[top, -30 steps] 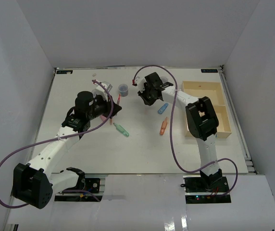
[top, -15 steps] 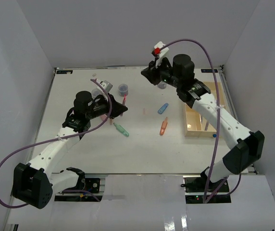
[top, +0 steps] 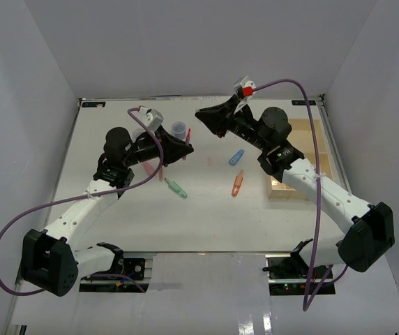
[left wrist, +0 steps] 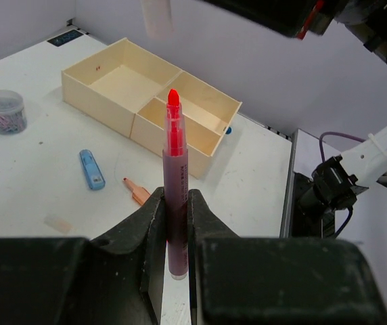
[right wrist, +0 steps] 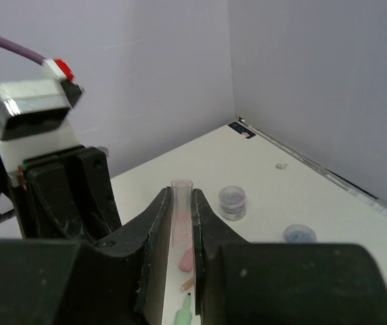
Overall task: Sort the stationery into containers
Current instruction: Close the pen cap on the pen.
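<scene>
A dark label (top: 93, 105) sits at the 11 o'clock corner of the desk (top: 206, 220), and another (top: 303, 102) lies toward 1 o'clock. Their print is too small to read.

The left fingers (left wrist: 162, 205) are clamped on a red marker (left wrist: 174, 156), which stands upright with its bright red tip bare and uppermost and its barrel a darker, see-through red. The right fingers (right wrist: 166, 208) are clamped on a clear tube (right wrist: 181, 217) that is faintly pink and open at the top. Its lower end is hidden between the fingers, so what it is cannot be told for sure. In the top view both pairs of fingers are raised over the far middle of the desk, near 12 o'clock, tips close together.

The tray (left wrist: 102, 107) is pale beige wood with one long section and two smaller ones. In the top view it lies at 3 o'clock, mostly covered by the right arm.

On the desk lie a blue piece (top: 236, 157) and an orange piece (top: 237, 183), right of centre. A green piece (top: 176, 188) lies at centre, with a pink piece (top: 147, 168) at its 10 o'clock, partly hidden by the left arm. A round pot (left wrist: 4, 112) holds a jumble of coloured bits, blurred. The right wrist view shows two pots (right wrist: 233, 202) (right wrist: 299, 234).
</scene>
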